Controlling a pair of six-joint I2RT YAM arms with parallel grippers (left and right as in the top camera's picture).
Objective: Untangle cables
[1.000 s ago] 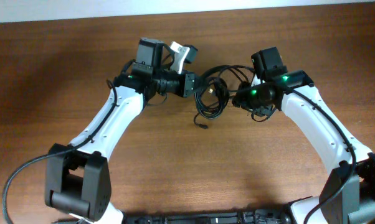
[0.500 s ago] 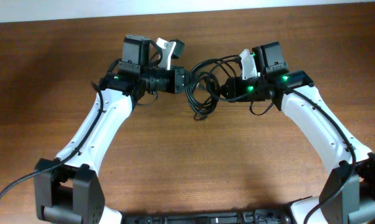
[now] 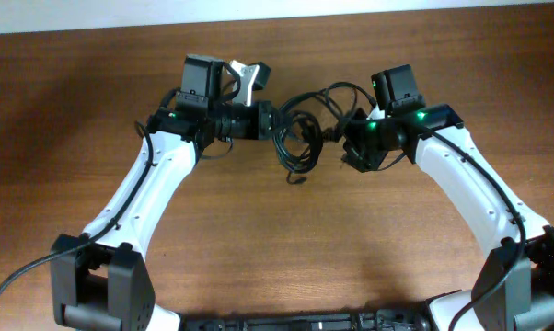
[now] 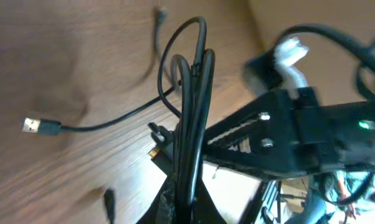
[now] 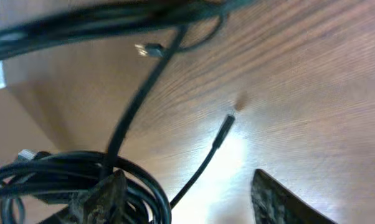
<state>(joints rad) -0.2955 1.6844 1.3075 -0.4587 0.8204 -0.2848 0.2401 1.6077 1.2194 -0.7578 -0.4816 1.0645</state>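
Note:
The cables are a loose black tangle lifted between my two arms at the back middle of the table. My left gripper is shut on a bundle of their strands, which rise from the jaws in a tall loop. One strand trails off to a USB plug hanging above the wood. My right gripper is at the tangle's right side, and its jaws stand wide apart. A coil lies around its left finger. A thin strand with a plug end crosses the gap untouched.
The brown wooden table has its far edge against a pale wall just behind the grippers. The right arm shows close in the left wrist view. Both arm bases stand at the near edge.
The left gripper pulled the cable bundle leftward, still shut on it. The right gripper opened wider, rolled at the wrist and rose slightly beside the tangle.

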